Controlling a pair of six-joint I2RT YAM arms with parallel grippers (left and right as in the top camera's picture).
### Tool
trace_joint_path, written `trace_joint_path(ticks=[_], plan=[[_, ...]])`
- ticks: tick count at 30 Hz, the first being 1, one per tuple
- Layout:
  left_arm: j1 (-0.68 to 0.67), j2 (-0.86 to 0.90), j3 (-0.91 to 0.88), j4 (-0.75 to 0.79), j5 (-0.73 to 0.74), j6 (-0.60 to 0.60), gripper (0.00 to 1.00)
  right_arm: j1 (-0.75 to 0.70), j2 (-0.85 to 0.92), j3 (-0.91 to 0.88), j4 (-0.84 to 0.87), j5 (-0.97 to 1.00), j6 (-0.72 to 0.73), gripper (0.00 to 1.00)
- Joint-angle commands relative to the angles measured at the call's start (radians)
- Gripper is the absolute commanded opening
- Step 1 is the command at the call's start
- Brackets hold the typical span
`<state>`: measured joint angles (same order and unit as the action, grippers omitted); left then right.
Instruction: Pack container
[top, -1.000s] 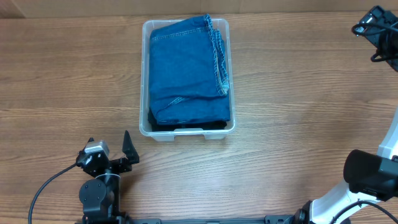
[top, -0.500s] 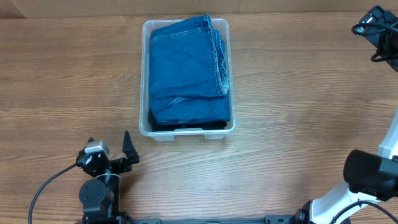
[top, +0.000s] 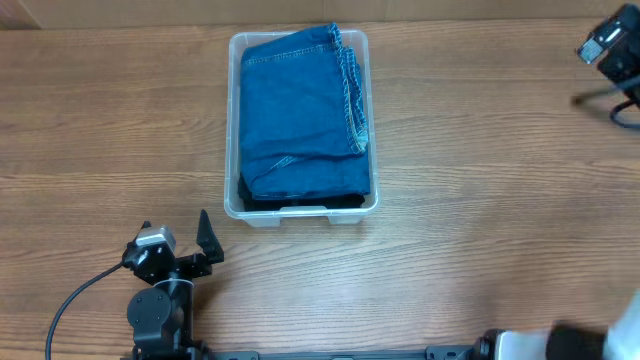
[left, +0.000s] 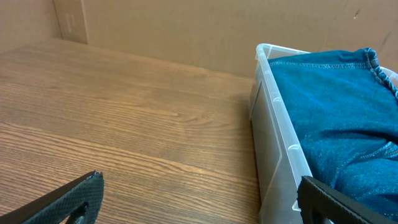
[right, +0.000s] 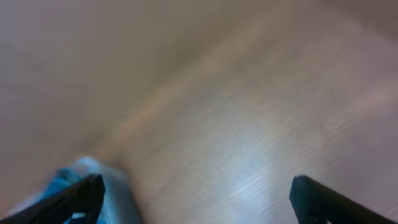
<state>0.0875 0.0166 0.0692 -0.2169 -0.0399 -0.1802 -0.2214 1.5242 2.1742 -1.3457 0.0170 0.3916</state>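
Observation:
The clear plastic container (top: 234, 120) stands at the middle of the wooden table, filled with folded blue jeans (top: 300, 110). In the left wrist view its white-looking wall (left: 273, 143) and the jeans (left: 336, 118) are at the right. My left gripper (top: 190, 245) rests open and empty near the front edge, left of the container; its fingertips (left: 199, 196) show at the bottom of the left wrist view. My right gripper (top: 610, 60) is at the far right edge, high up. The right wrist view is blurred; its open, empty fingers (right: 196, 193) frame bare table, with the container (right: 81, 171) faint at lower left.
A cardboard wall (left: 186, 31) runs along the table's far side. The left arm's base and cable (top: 150, 310) sit at the front left. Part of the right arm (top: 590, 345) shows at the bottom right corner.
The right arm has moved: its wrist shifted at the top right and the large black arm part at the right edge moved down to the bottom edge, still partly in view. The left arm and container are unchanged.

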Motion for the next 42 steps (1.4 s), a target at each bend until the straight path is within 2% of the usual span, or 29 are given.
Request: trace_joint_path(ticks=[1,4,10,19,23,27,36,42], plan=[[0.010,-0.012,-0.006,0.006,-0.015,0.020,1.00,0.087,-0.187,-0.282,0.225,-0.031,0.001,1.00],[0.010,-0.012,-0.006,0.006,-0.015,0.020,1.00,0.178,-0.420,-0.657,0.442,-0.031,0.002,1.00],[0.010,-0.012,-0.006,0.006,-0.015,0.020,1.00,0.215,-0.754,-1.201,0.785,-0.044,0.002,1.00],[0.010,-0.012,-0.006,0.006,-0.015,0.020,1.00,0.214,-1.221,-1.853,1.153,-0.087,0.002,1.00],[0.010,-0.012,-0.006,0.006,-0.015,0.020,1.00,0.215,-1.317,-1.982,1.195,-0.086,-0.011,1.00],[0.010,-0.012,-0.006,0.006,-0.015,0.020,1.00,0.215,-1.384,-2.054,1.213,-0.088,-0.101,1.00],[0.010,-0.012,-0.006,0.006,-0.015,0.020,1.00,0.215,-1.501,-2.142,1.214,-0.086,-0.138,1.00],[0.010,-0.012,-0.006,0.006,-0.015,0.020,1.00,0.215,-1.521,-2.144,1.219,-0.090,-0.220,1.00]])
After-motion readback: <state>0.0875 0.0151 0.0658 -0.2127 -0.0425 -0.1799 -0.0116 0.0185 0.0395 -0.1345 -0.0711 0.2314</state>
